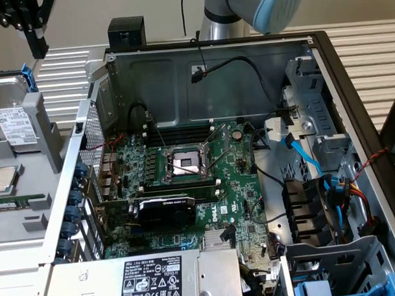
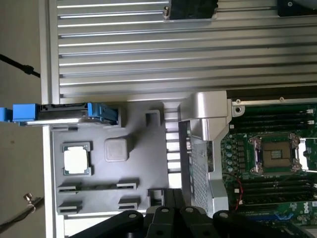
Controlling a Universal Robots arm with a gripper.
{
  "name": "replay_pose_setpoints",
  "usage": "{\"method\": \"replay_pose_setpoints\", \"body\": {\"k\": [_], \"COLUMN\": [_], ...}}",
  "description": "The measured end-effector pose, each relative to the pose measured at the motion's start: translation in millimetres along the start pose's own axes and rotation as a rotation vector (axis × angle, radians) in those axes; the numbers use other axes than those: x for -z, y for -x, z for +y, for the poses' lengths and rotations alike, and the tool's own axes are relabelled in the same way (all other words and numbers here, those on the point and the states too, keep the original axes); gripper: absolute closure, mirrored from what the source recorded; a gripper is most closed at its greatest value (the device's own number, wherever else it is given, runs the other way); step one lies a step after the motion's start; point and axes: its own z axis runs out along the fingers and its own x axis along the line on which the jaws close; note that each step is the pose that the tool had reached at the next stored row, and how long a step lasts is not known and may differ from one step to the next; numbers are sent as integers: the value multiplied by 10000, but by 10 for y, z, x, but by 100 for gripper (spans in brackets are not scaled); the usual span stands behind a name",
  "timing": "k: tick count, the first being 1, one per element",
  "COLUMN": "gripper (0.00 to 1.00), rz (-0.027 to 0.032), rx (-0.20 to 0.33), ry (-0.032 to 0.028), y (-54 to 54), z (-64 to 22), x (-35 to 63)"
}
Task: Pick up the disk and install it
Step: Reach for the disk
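Arm (image 1: 218, 22): smooth cylindrical tube in brushed silver-grey metal, meeting a broad rounded joint housing (image 1: 245, 3) of the same grey, which is closed by a pale blue domed end cap (image 1: 278, 11). Gripper (image 2: 171, 196): matt black throughout, built of flat angular linkage bars (image 2: 124, 220) joined at rounded pivot bosses with a slight sheen, the bars narrowing toward slim, straight-sided tips. In the exterior view the same black angular bars show, with one slender, square-ended black finger (image 1: 37, 44) below them.
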Motion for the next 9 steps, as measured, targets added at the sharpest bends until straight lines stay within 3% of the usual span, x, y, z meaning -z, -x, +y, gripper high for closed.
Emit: {"method": "replay_pose_setpoints", "body": {"k": [9], "gripper": [89], "rz": [-1], "rx": [3], "ry": [-6], "y": [-351], "z": [176], "x": [-3]}}
